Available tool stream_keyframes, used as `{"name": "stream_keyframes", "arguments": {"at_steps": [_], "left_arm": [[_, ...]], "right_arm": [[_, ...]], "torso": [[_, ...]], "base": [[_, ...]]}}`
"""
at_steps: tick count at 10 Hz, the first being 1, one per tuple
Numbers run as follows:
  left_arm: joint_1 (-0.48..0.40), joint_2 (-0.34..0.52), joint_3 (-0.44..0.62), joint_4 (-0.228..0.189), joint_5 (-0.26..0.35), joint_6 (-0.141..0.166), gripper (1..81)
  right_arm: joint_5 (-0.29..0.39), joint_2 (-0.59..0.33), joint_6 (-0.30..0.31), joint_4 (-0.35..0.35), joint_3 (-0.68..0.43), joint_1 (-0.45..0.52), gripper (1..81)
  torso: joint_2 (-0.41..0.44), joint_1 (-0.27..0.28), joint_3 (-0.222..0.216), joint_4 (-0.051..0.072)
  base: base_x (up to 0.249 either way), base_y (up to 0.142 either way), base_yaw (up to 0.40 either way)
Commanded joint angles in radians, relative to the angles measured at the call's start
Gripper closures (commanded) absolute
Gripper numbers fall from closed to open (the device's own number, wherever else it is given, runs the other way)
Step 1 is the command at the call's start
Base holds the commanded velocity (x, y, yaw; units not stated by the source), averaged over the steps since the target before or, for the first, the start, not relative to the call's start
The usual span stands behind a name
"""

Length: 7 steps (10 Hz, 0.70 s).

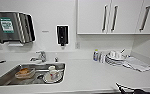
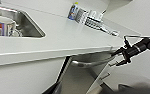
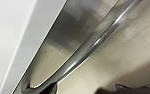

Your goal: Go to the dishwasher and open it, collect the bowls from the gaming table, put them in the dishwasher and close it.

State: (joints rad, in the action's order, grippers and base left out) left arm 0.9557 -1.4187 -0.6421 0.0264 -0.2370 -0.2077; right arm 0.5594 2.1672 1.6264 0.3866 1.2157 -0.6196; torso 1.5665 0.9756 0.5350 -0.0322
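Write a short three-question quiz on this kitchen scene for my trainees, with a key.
1. True or false: a mug stands in the sink.
2. In the left wrist view, the right gripper is nearest to: A the mug; B the dishwasher's bar handle; C the tap.
3. Fill in: in the head view, the stacked plates lie to the sink's ___.
Key: 1 true; 2 B; 3 right.

The stainless-steel dishwasher (image 2: 78,77) sits under the white counter, its bar handle (image 3: 91,50) running along the top.
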Motion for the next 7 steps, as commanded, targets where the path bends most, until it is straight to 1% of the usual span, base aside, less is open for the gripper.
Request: {"name": "stream_keyframes", "arguments": {"at_steps": [1,3,4,5,6,7], "left_arm": [[-0.070,0.044,0.033,-0.017,0.005,-0.001,1.0],[-0.071,0.044,0.033,-0.019,0.005,-0.001,1.0],[-0.070,0.044,0.032,-0.019,0.007,-0.001,1.0],[-0.070,0.043,0.032,-0.019,0.007,-0.001,1.0],[-0.071,0.043,0.032,-0.020,0.007,-0.001,1.0],[-0.070,0.043,0.030,-0.020,0.007,-0.001,1.0]], "right_arm": [[0.031,0.009,0.015,0.031,0.005,0.123,1.0],[0.034,0.024,0.016,0.031,0.034,0.112,1.0],[0.034,0.027,0.027,0.031,0.060,0.103,1.0],[0.034,0.027,0.052,0.044,0.077,0.102,1.0],[0.034,0.024,0.073,0.075,0.077,0.103,1.0],[0.034,0.022,0.114,0.125,0.070,0.106,1.0]], "torso": [[0.000,0.000,0.000,0.000],[0.000,0.000,0.000,0.000],[0.000,0.000,0.000,0.000],[0.000,0.000,0.000,0.000],[0.000,0.000,0.000,0.000],[0.000,0.000,0.000,0.000]], "base": [[0.000,0.000,0.000],[0.000,0.000,0.000],[0.000,0.000,0.000],[0.000,0.000,0.000],[0.000,0.000,0.000],[0.000,0.000,0.000]]}}
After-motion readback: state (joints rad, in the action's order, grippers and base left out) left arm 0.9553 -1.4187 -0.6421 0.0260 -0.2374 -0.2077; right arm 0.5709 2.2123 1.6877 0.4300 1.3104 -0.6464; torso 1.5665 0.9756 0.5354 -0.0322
